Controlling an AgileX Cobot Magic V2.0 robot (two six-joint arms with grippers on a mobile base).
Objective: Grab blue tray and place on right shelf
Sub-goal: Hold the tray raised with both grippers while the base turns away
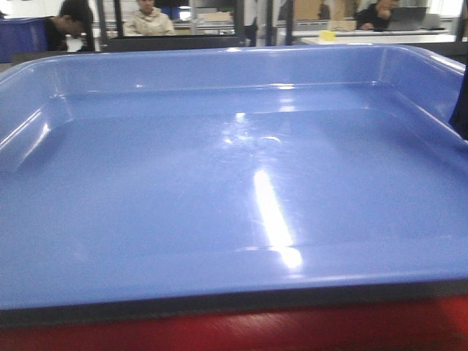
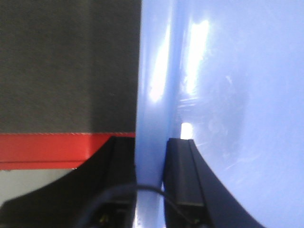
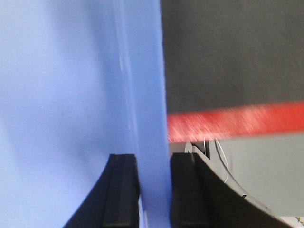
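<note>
blue tray [image 1: 183,205] fills nearly the whole front view: a wide, shallow rectangle of glossy light blue plastic with rounded corners and low sloped walls. its floor is bare and shows bright streaks of reflected light. the tray's near rim sits just above a dark strip of tabletop [image 1: 219,303], and below that a red band [image 1: 292,333] runs along the tabletop's front edge. it is not possible to tell whether the tray rests on the tabletop or hangs a little above it.

left wrist view: the left hand [image 2: 151,147] is clenched on the tray's left wall. one black finger [image 2: 121,161] is on the outside and the other on the inside, both pressed against the blue plastic, with the rim standing up between them. a thin black cable [image 2: 142,189] crosses near the base of the fingers. outside the wall lies the dark tabletop, then the red band.

right wrist view: the right hand [image 3: 153,164] grasps the opposite wall in the same way (one finger inside the tray, one outside), pinching the wall upright between the two black pads. this picture is slightly blurred.

beyond the tray's far rim, in the front view, three people [image 1: 150,18] sit in the background. a dark blue bin [image 1: 22,36] stands at the far left. a small yellow object [image 1: 327,34] shows toward the right, too small to identify.
</note>
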